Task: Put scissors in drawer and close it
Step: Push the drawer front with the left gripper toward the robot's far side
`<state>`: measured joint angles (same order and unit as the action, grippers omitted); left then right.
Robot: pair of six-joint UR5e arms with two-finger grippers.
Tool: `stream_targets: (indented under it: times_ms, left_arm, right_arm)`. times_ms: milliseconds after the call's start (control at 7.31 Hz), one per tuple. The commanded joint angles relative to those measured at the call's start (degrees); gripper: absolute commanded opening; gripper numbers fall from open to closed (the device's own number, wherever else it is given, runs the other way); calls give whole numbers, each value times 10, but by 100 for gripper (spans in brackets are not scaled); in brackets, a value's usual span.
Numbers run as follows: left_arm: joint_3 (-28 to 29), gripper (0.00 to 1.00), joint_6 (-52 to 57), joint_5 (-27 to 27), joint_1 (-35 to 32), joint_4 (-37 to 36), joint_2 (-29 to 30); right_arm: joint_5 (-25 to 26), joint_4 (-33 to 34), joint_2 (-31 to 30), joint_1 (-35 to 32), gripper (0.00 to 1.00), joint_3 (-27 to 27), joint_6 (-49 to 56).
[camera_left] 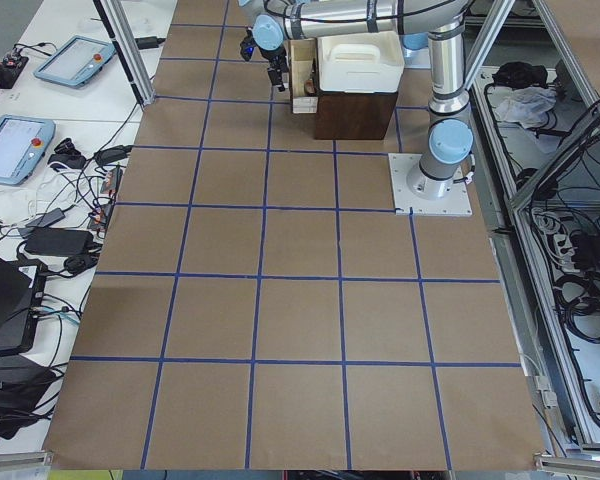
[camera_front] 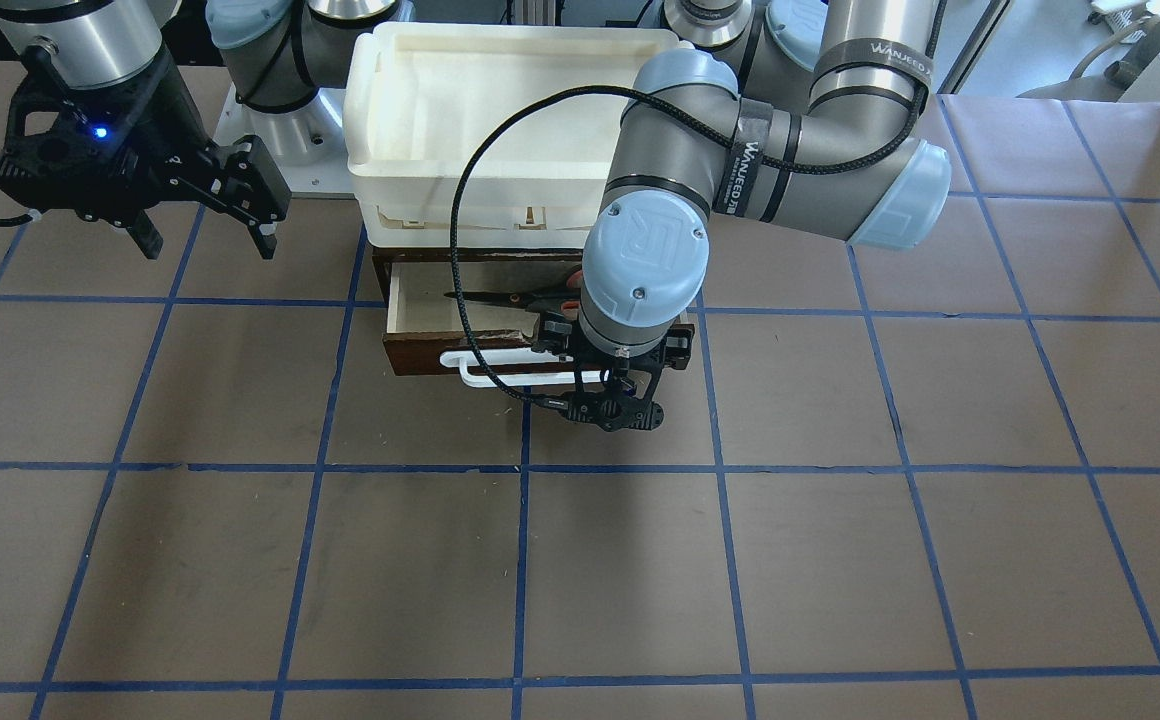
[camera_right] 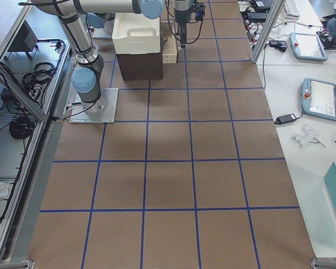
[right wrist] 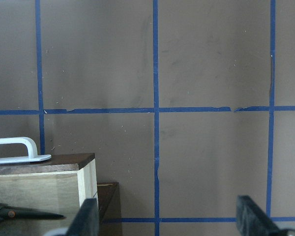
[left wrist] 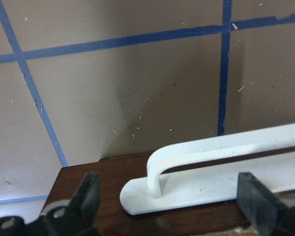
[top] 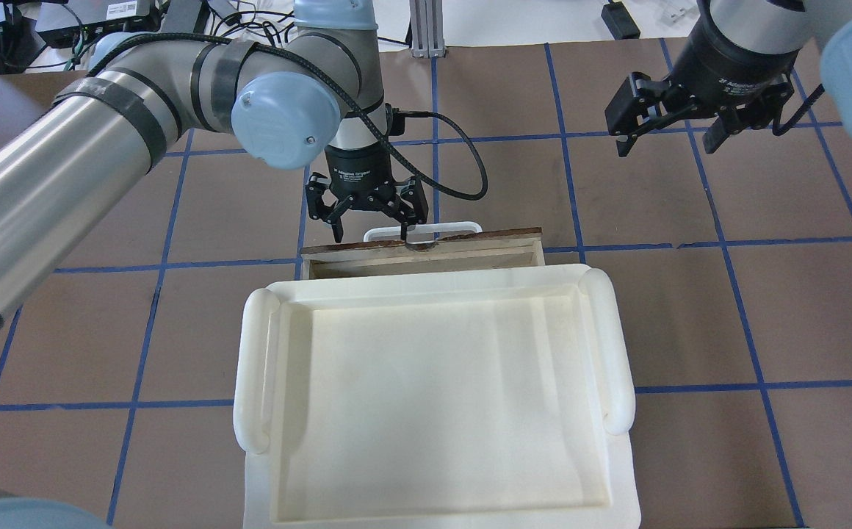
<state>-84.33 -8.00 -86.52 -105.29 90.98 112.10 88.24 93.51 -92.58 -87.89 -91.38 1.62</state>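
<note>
the drawer point(camera_front: 418, 312) stands part way out of the dark cabinet point(camera_left: 355, 115). its pale plywood floor shows as a narrow strip between the overhanging wall of the white tray point(camera_front: 390, 180) above and its own dark brown front.

the scissors point(camera_front: 500, 297) lie inside the drawer, flat on the floor, lengthwise along its width and parallel to the front. their short dark blades point toward the robot's right and stop short of that side wall, with bare plywood between tip and wall. the orange-red lined handles are partly hidden under the left wrist.

the left tool point(top: 371, 234) hangs at the drawer's front edge, released. its fingers point(left wrist: 88, 194) are spread wide, and one end of the white bar handle point(left wrist: 206, 155) lies between them. they grasp nothing. whether a fingertip touches the wood cannot be told. a black cable point(camera_front: 454, 215) loops from that wrist across the tray's front and over the open drawer.

the right tool point(camera_front: 208, 238) is likewise released and holds nothing. it hangs above the worktop point(camera_front: 840, 520), well apart from the drawer, off the cabinet's corner on the robot's right.

the brown worktop, gridded in blue tape, spreads wide ahead of the drawer front and to both sides of the cabinet.
</note>
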Motion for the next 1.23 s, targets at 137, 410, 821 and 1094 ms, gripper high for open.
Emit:
stream_targets:
  times_ms: [137, 410, 821, 1094]
  left_arm:
    - [-18, 100, 0, 1, 0, 1, -12]
    - [-26, 100, -1, 1, -1, 17, -22]
    - [-37, 100, -31, 2, -2, 28, -31]
    - [-46, 100, -36, 2, -3, 30, -34]
  right_arm:
    - [20, -1, 0, 1, 100, -3, -5]
    - [20, -1, -1, 1, 100, -3, -5]
    - [20, -1, -1, 2, 100, -6, -5]
    - [20, -1, -1, 3, 100, -6, -5]
